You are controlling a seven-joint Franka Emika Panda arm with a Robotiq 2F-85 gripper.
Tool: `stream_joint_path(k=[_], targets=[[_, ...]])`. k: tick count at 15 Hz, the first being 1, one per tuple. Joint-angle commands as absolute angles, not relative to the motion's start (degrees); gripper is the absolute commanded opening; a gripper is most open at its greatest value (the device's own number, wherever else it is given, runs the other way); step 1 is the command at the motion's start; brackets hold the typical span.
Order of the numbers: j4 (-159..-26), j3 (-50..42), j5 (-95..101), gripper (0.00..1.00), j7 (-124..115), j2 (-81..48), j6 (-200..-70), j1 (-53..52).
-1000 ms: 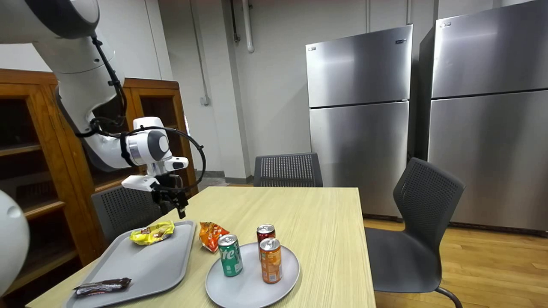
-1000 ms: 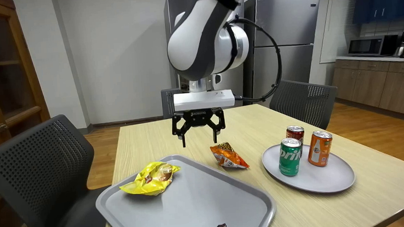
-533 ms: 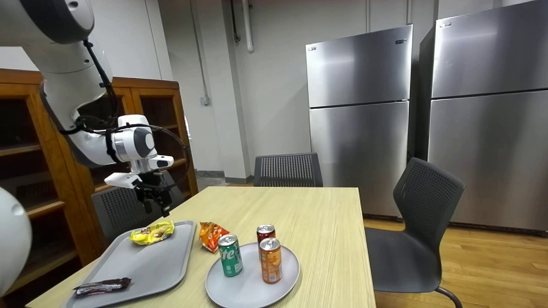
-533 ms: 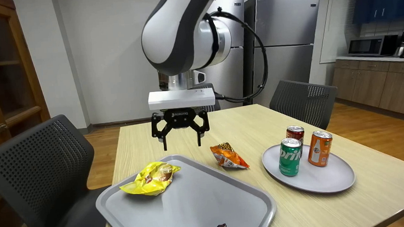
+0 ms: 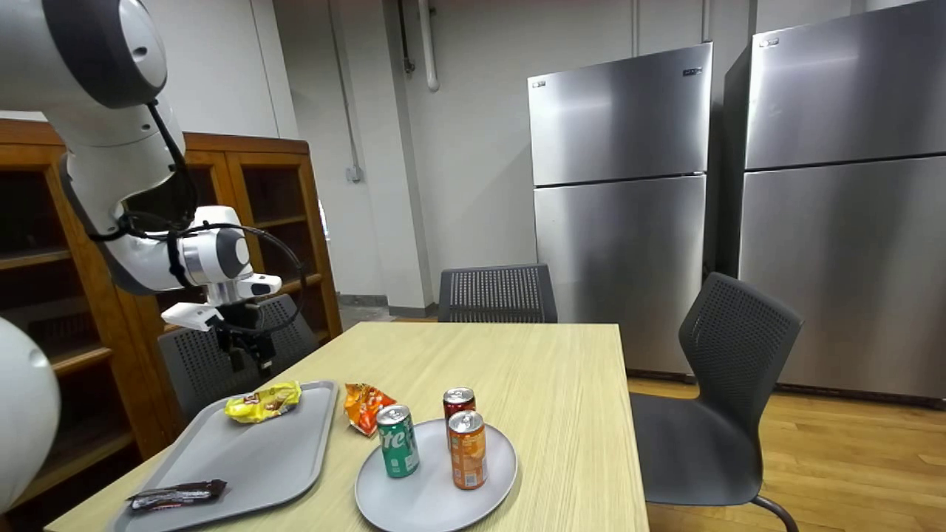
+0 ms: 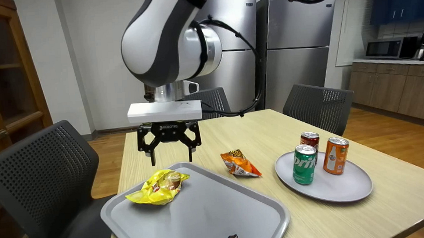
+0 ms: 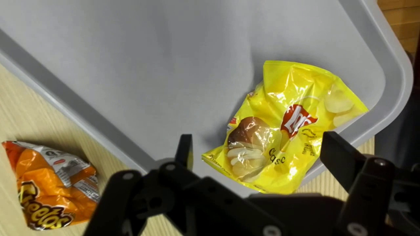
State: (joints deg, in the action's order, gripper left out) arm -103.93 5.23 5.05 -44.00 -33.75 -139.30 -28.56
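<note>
Near a corner of the gray tray (image 5: pixel 259 465), and higher than its rim, the gripper (image 5: pixel 251 367) is hovering in an exterior view. Inside the tray, close to that corner, a yellow chip bag (image 5: pixel 264 403) is lying crumpled, while toward the tray's opposite end a dark wrapped bar (image 5: pixel 177 495) is resting. Just beside the tray, on the pale wooden table (image 5: pixel 547 414), an orange snack bag (image 5: pixel 364 406) is sitting. Farther from the tray, a round gray plate (image 5: pixel 414 506) is bearing 3 upright cans: a green can (image 5: pixel 400 447), an orange can (image 5: pixel 468 454) and a dark red can (image 5: pixel 459 404). Well beyond the tray, 2 steel refrigerators (image 5: pixel 621 229) are standing side by side.

Also in an exterior view, the 2 fingers (image 6: pixel 153 158) are hanging above the tray's level, spread wide apart, their tips pointing down with only air between them. Beside the tray, a dark chair (image 6: pixel 43 188) is standing, and far off from the tray a microwave (image 6: pixel 384 49) is sitting.

From the wrist view, the yellow chip bag is showing between the spread fingers, its red Lay's logo (image 7: pixel 298 121) facing up and its edge covering part of the tray's rim. Outside the tray, the orange snack bag is showing its Cheetos lettering (image 7: pixel 42 213).
</note>
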Motion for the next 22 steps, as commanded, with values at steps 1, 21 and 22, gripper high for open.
stream_joint_path(k=[1,21,22], targets=[[-98.50,6.00,3.36,1.00,-46.24,-37.47,-136.80,-29.21],[-84.67,5.58,0.12,1.00,-50.09,-50.01,-134.61,-30.63],[-84.07,5.59,0.11,1.00,-50.26,-50.41,-134.29,-30.61]])
